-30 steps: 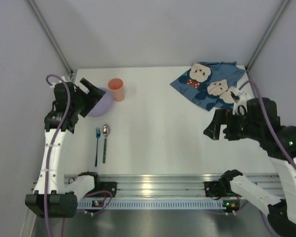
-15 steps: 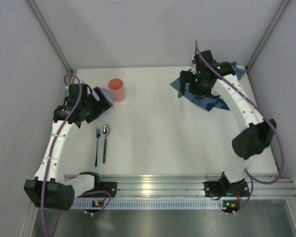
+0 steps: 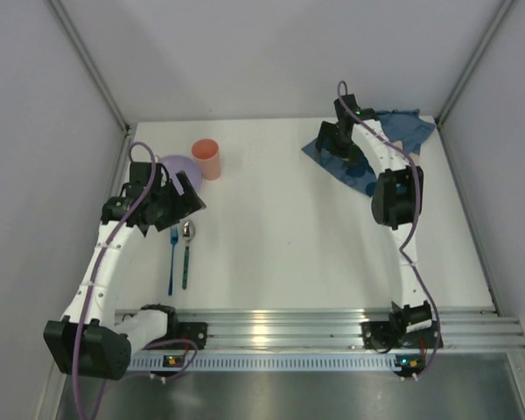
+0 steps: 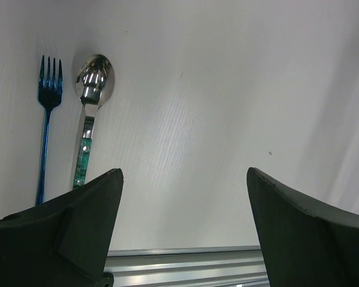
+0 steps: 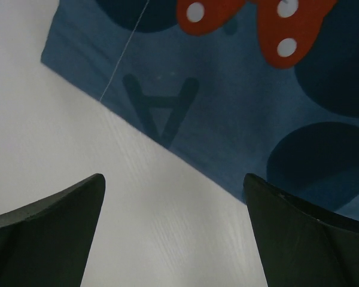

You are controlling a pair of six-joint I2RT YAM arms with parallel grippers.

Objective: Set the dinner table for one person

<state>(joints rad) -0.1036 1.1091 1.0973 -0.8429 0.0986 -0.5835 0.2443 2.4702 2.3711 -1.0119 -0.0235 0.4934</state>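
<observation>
The right tool [image 5: 174, 177], fingers spread, hangs over an edge of the cloth [image 5: 227, 119], which lies at the far right corner of the surface [image 3: 280, 227]. I think it should pinch only this edge, low and flat. The left tool [image 4: 183, 173] is spread too and holds nothing. The bowl [image 3: 177, 164] and the cup [image 3: 206, 158] look empty.

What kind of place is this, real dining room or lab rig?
Probably a lab robot cell: bare white tabletop, plain grey enclosure walls, left arm and right arm bolted to an aluminium rail.
</observation>
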